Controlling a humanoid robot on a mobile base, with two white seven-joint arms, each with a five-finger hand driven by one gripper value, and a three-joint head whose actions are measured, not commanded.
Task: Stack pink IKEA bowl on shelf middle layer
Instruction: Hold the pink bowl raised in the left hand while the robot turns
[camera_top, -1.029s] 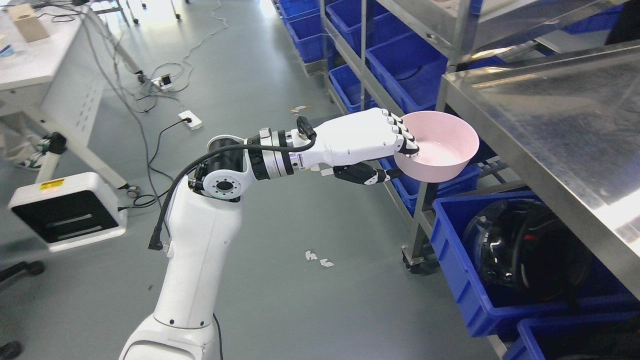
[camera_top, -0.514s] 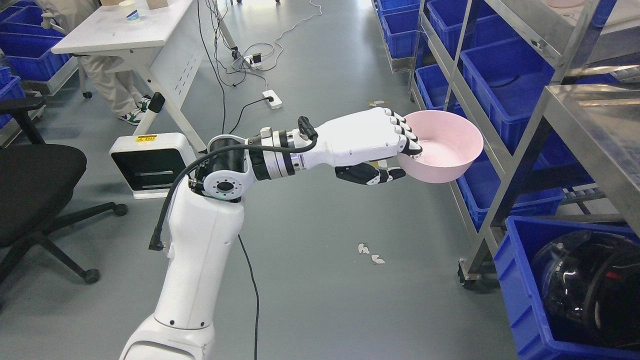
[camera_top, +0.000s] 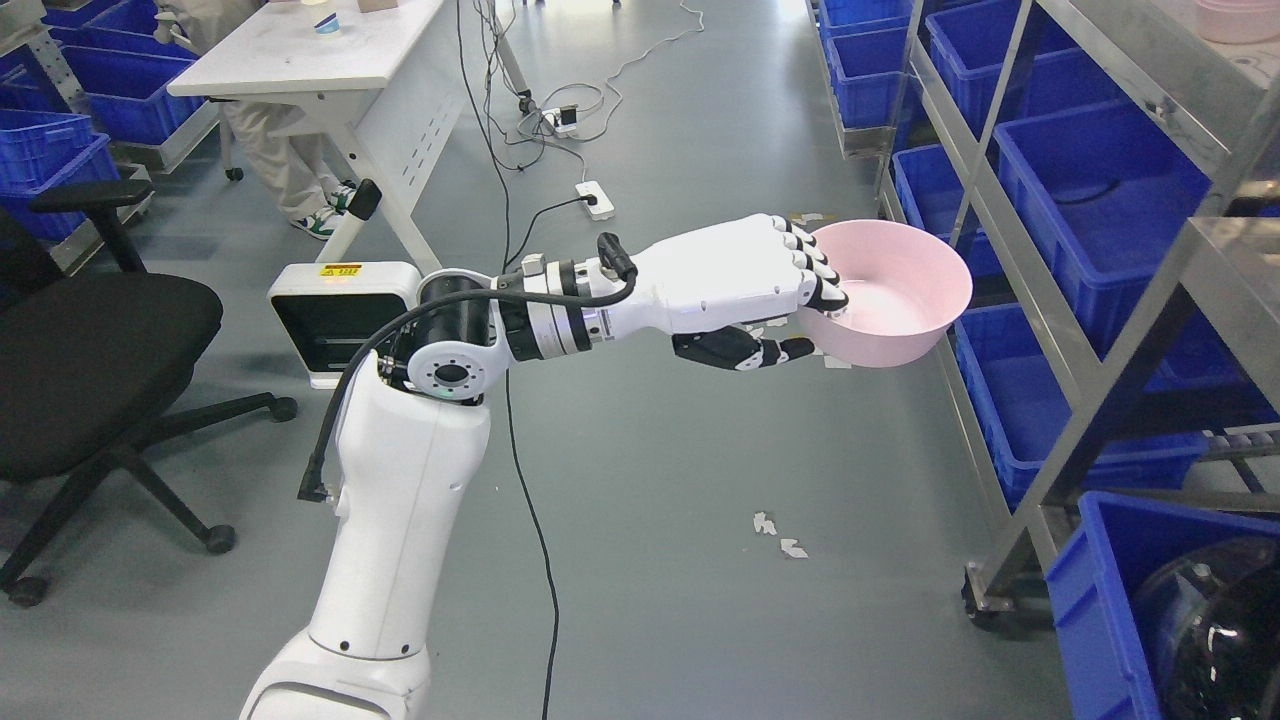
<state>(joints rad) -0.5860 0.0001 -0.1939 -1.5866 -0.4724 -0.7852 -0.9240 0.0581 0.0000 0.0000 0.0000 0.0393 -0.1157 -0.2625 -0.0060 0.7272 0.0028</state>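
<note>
Pink bowl sat pinched at its near rim by the left hand, best kept level while nearing the shelf.

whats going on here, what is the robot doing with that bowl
The robot's left hand grips a pink bowl by its near rim, fingers hooked inside and thumb underneath, and holds it out in the air over the grey floor. The bowl is upright and empty. It sits beside the metal shelf with blue bins, not yet on any layer. Another pink bowl shows at the top right. The right arm is out of view.
</note>
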